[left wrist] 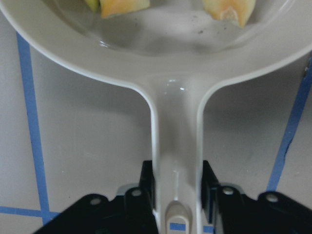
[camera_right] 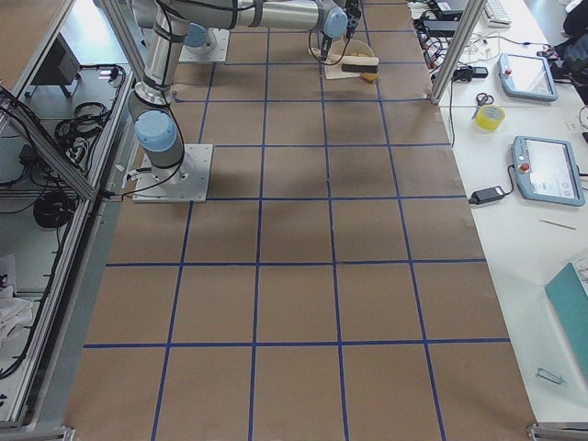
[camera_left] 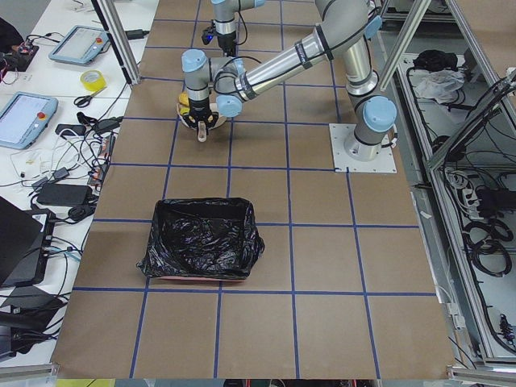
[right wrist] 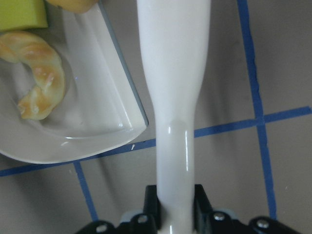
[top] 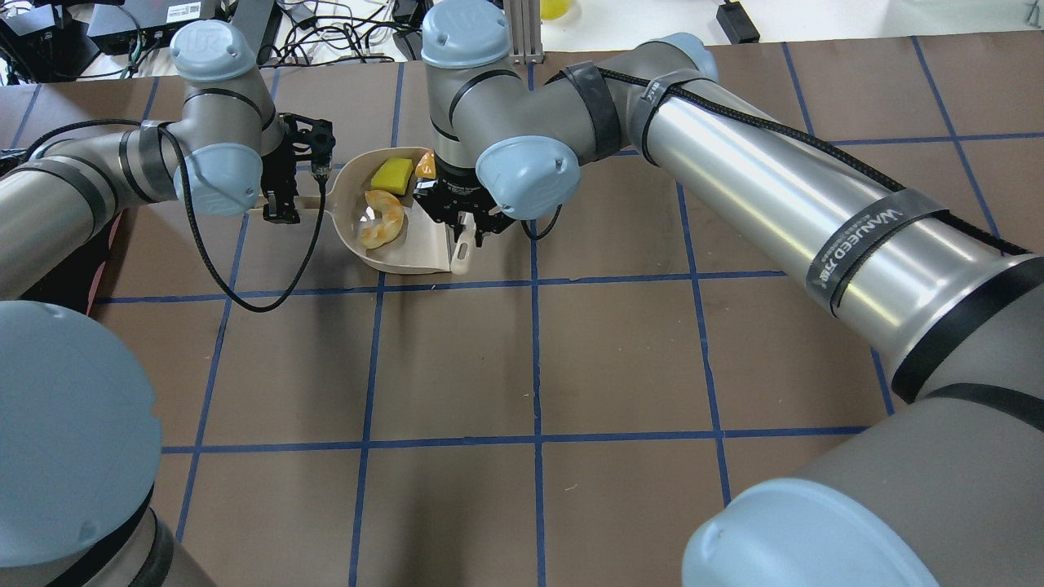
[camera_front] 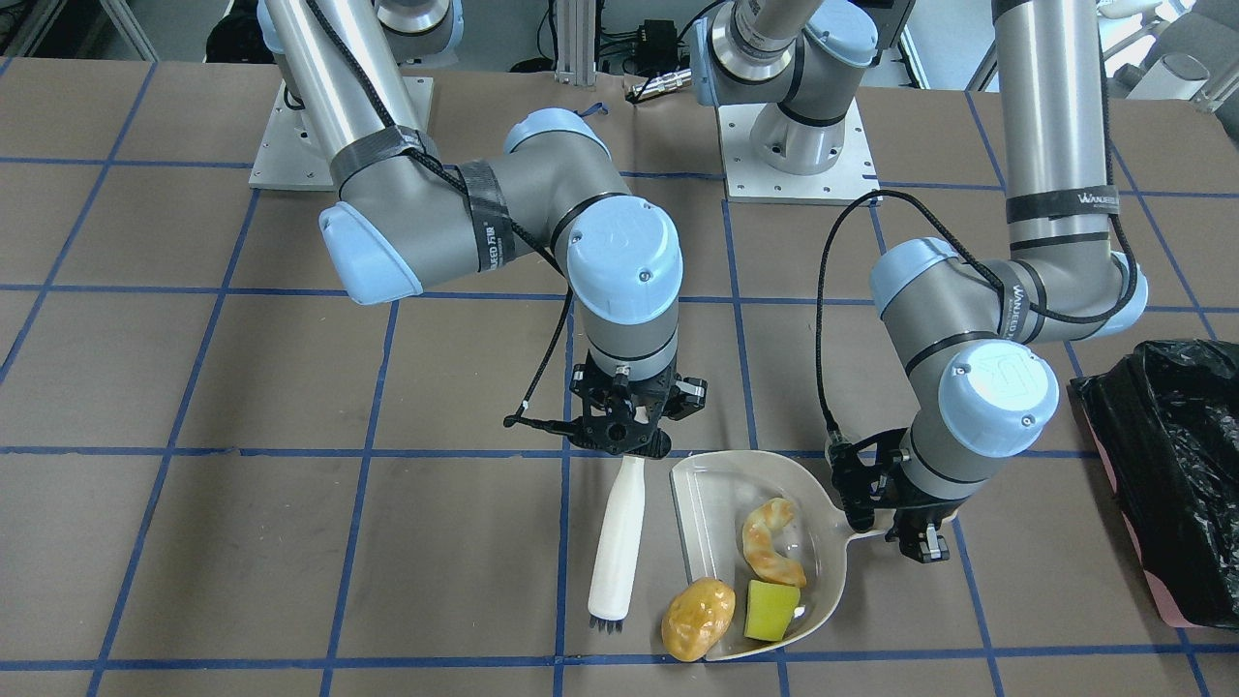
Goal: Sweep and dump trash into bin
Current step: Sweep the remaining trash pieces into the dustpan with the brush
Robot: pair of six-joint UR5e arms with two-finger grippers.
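Observation:
My left gripper (camera_front: pixel 905 530) is shut on the handle of the beige dustpan (camera_front: pixel 711 499), which lies flat on the table; the wrist view shows the pads (left wrist: pixel 147 183) clamping that handle (left wrist: pixel 176 141). The croissant-like crescent (camera_front: pixel 770 542) and the yellow wedge (camera_front: pixel 771 610) lie in the pan. The golden-brown lump (camera_front: pixel 697 618) sits at the pan's open lip, half on the table. My right gripper (camera_front: pixel 627 447) is shut on a white brush (camera_front: pixel 619 537), which is held up beside the pan's lip with its bristles (camera_front: pixel 607 624) next to the lump. The black-lined bin (camera_front: pixel 1171 465) stands off to my left.
The bin (camera_left: pixel 201 242) shows in the exterior left view as an open black bag about two grid squares from the pan. The arm bases (camera_front: pixel 799 160) are bolted at the back of the table. Blue tape lines grid the brown tabletop (top: pixel 457 367).

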